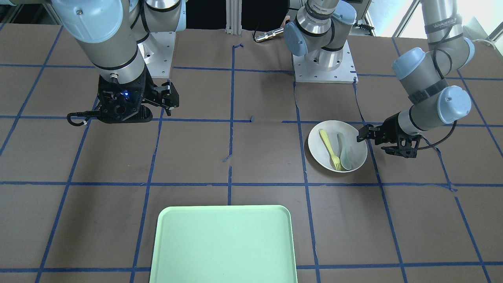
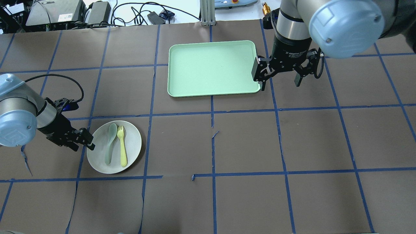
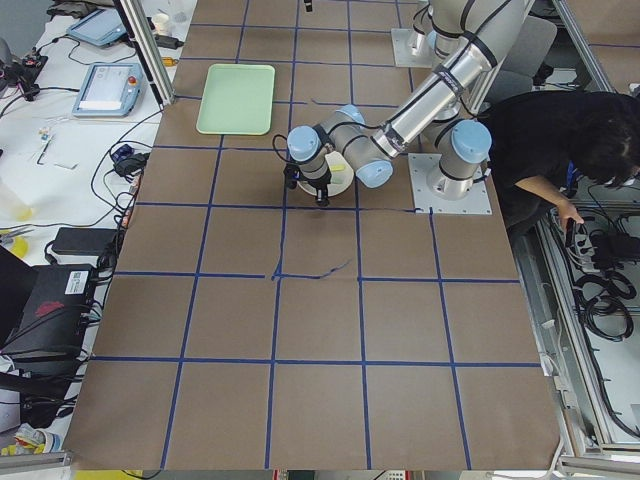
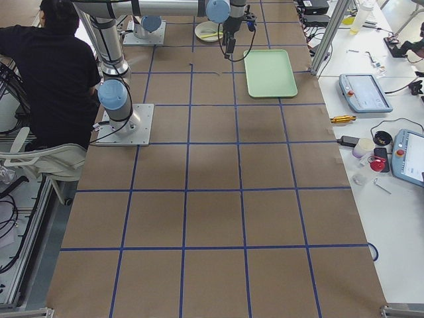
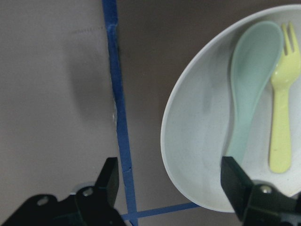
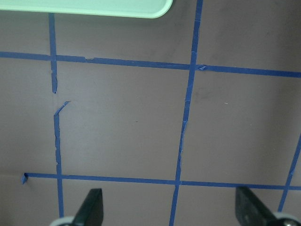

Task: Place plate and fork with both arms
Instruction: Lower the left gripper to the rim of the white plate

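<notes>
Overhead view: plate [image 2: 133, 146] sits on the counter [image 2: 292, 146] at about 8 o'clock. The fork [image 2: 122, 146] and a grey-green spoon [image 2: 110, 143] lie inside it side by side, with the fork at the spoon's 3 o'clock, close but whether touching is unclear. The fork's long axis runs 12 to 6, tines at 12 and handle end at 6. The spoon lies nearly parallel, bowl at 12. In the front view the same tines point to 6.

Left tool [image 2: 84, 148] is at the plate's 9 o'clock, released. The overhead view shows only that it sits at the rim. The left wrist view shows more: the fingers [image 5: 109, 176] are spread with the plate's rim between them, one over the plate near the spoon handle, the other out over the counter past a blue tape line [image 5: 120, 117]. Contact with the rim cannot be told.

Right tool [image 2: 279, 83] hangs at 3 o'clock of the mint-green tray [image 2: 211, 68], released and holding nothing. The right wrist view shows only bare counter, tape and a strip of the tray's edge.

The tray is at 12 o'clock on the counter, well apart from the plate. In the left side view the near arm [image 3: 400, 130] hides most of the plate. An operator [image 4: 53, 73] in black shows in the side views and partly at the top of the front view.
</notes>
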Motion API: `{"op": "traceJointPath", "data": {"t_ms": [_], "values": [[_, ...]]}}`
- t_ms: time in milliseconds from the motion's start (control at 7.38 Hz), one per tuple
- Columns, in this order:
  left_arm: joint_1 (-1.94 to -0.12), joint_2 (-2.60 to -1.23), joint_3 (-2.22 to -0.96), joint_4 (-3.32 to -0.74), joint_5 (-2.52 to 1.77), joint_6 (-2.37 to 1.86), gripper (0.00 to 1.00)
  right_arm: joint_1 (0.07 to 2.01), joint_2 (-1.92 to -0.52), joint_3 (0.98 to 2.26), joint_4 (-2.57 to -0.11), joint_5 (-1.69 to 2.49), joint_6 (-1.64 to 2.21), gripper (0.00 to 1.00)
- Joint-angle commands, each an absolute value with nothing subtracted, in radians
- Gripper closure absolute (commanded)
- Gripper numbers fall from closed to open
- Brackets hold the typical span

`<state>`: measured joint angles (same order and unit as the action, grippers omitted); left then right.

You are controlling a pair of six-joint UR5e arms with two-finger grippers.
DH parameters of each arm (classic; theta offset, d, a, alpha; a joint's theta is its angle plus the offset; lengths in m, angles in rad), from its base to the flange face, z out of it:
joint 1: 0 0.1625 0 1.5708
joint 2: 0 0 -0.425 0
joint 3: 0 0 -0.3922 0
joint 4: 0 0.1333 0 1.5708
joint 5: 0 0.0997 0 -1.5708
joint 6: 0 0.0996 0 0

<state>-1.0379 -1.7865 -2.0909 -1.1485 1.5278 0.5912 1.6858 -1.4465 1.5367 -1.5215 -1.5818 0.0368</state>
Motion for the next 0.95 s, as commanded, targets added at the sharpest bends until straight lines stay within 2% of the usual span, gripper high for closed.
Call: {"op": "traceJointPath", "data": {"t_ms": [0,136,407,814], "values": [[-1.037,-1.827,-2.091,-1.146,1.528,0.592,0.37,1.686,-1.447,1.542,-1.525,-1.585,0.040,0.00],[-1.038,-1.838,-2.089,-1.144,1.526,0.592,0.45,1.686,-1.447,1.542,-1.525,-1.585,0.040,0.00],[-1.040,-1.847,-2.088,-1.144,1.525,0.591,0.99,1.687,-1.447,1.542,-1.525,-1.585,0.038,0.00],[-1.042,-1.844,-2.039,-1.160,1.522,0.601,1.00,1.684,-1.447,1.543,-1.525,-1.586,0.028,0.00]]}}
